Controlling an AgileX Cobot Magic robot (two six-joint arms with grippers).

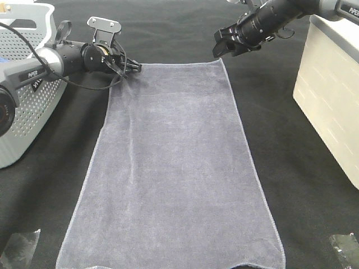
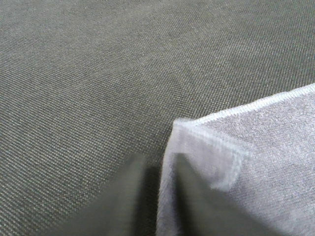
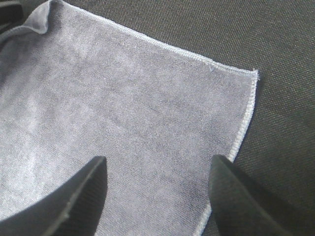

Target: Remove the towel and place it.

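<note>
Slate-grey terry is what you have spread out before you: the towel point(image 1: 174, 168) lies flat and lengthwise on the black cloth-covered table point(image 1: 303, 185), its stitched hem showing along both long sides, with one short end at the near edge of the overhead view and the other short end up by the two arms.

Your left gripper point(image 1: 133, 67) sits low at the towel's far left corner. In the left wrist view its fingers point(image 2: 118, 196) stand a little apart, and the hemmed corner of the towel point(image 2: 236, 162) lies folded over just beside and partly between them; you cannot tell from these views whether the corner is pinched or only touching.

Your right gripper point(image 1: 224, 47) hangs above the far right corner. In its wrist view the jaws are spread wide, the fingers point(image 3: 74, 196) clear of the fabric, and the towel corner point(image 3: 162, 132) lies flat on the table beneath them with nothing gripped.

At the left of the overhead view stands a white perforated basket point(image 1: 25, 106), just beside the left arm, and at the right a pale box point(image 1: 331, 95) stands well apart from the towel.
</note>
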